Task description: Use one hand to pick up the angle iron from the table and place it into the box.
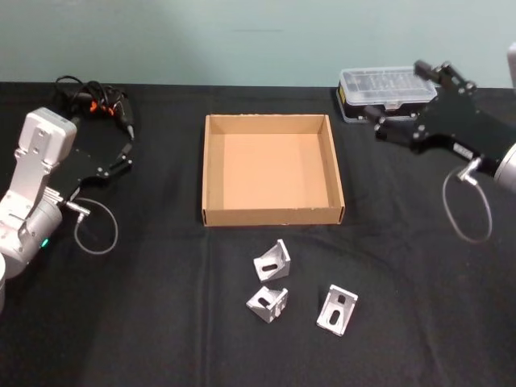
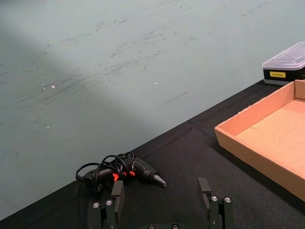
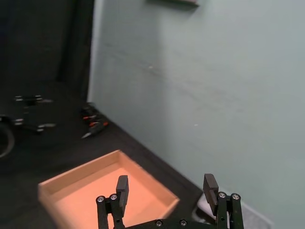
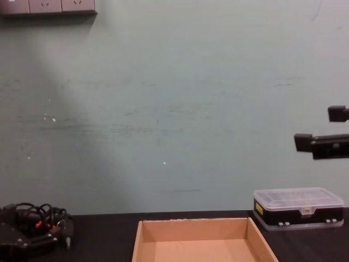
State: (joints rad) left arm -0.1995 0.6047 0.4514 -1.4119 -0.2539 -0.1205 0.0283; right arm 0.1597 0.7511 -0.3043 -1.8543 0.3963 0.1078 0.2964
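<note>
Left end effector (image 1: 129,156) and right end effector (image 1: 375,125) stand spread and empty, flanking the box (image 1: 272,216); I judge the angle irons (image 1: 272,262) on the worktop (image 1: 121,322) unobstructed.

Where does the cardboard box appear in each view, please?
Head view: box at the centre.
Left wrist view: box at the right edge.
Right wrist view: box at lower left.
Chest view: box at bottom centre.
Shared landmark: the clear-lidded case by its far right corner.

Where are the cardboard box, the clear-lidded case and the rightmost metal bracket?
Cardboard box (image 1: 272,216), head view, its near wall.
Clear-lidded case (image 1: 385,83), head view, its lid.
Rightmost metal bracket (image 1: 337,310), head view, its slotted face.
</note>
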